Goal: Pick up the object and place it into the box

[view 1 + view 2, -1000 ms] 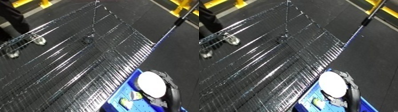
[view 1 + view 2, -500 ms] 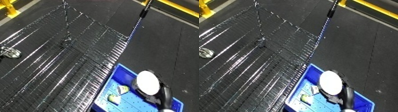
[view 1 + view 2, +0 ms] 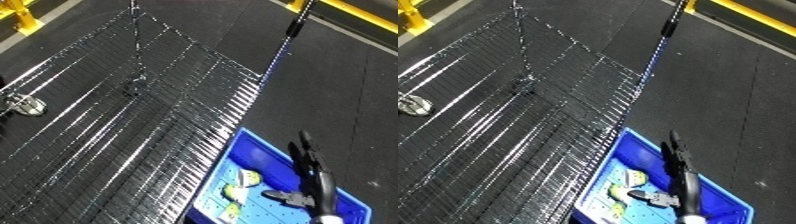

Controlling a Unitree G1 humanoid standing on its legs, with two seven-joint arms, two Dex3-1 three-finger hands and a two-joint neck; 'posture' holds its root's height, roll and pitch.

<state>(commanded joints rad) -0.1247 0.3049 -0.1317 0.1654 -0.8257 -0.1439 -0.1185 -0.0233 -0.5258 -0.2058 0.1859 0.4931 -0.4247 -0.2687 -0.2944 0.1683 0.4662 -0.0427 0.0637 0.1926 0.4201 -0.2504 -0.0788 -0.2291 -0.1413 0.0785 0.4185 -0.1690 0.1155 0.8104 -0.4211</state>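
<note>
Reaching over the blue bin [image 3: 266,162], right hand [image 3: 311,172] — fingers [image 3: 306,145] straight, open, holding nothing — wire cart [image 3: 133,130] alongside.

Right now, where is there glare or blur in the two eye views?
Left eye view: bright streaks of glare run along the wire cart, and the right hand over the blue bin looks smeared. Right eye view: the same streaks show on the wires, and the yellow rail at the top is soft.
</note>
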